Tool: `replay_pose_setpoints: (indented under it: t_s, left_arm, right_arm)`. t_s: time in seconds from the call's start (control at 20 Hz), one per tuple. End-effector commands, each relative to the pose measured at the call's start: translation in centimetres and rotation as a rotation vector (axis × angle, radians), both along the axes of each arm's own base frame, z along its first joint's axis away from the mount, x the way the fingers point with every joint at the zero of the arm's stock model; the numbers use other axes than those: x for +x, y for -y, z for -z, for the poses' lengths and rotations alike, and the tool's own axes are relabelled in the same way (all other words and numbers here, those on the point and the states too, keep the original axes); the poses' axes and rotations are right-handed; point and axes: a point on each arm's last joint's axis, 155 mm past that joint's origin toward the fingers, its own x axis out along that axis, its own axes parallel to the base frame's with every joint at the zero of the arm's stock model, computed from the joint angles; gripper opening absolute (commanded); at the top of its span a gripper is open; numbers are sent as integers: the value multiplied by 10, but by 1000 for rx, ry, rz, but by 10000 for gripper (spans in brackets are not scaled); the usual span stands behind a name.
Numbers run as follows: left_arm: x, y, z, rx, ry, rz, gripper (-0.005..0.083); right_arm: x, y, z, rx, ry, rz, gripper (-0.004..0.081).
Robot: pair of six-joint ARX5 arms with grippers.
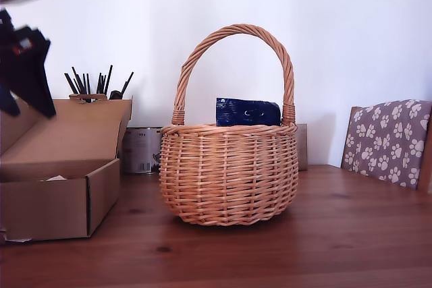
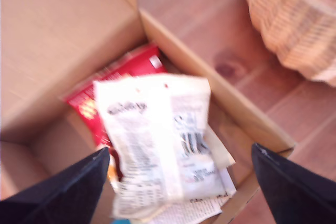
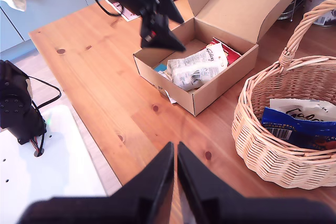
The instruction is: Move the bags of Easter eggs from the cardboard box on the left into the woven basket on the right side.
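Our first gripper (image 2: 178, 182), jaws spread, hangs over the cardboard box (image 3: 210, 93) to take the white bag (image 2: 157, 140) (a blue bag (image 1: 248, 112) already sits in the woven basket (image 1: 229, 173)), while our second gripper (image 3: 176, 182) waits, jaws pressed together.

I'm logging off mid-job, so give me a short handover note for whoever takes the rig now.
My first tool is open, hovering over the cardboard box and holding nothing.
My second tool is shut and empty, above the table with the box and the woven basket ahead.
Done: a dark blue bag and a white bag lie in the basket.
Left: a white bag on top of a red bag, both in the box. Other contents cannot be made out.
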Motion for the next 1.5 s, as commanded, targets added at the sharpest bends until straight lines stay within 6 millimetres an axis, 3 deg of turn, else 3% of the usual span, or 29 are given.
replay_pose_setpoints:
  t_s: [0.0,0.45,0.7,0.95,1.3,1.35,1.45]
  left_arm:
    - [-3,-1,21,6,-62,2,787]
    - [-9,-10,92,62,-279,-57,787]
    - [-13,-10,116,61,-353,-79,787]
    - [-5,-16,134,89,-361,-107,787]
    - [1,-21,135,113,-337,-123,777]
    - [0,-21,135,115,-340,-120,755]
    - [-1,-21,136,116,-344,-120,586]
  right_arm:
    - [0,0,-4,10,12,1,-13]
    - [5,3,-3,2,22,26,-13]
    - [5,3,-4,3,23,25,-13]
    - [6,1,-9,23,38,24,-13]
    - [6,1,-8,20,37,24,-13]
    - [6,1,-9,21,37,24,-13]
    - [6,1,-9,21,37,23,-13]
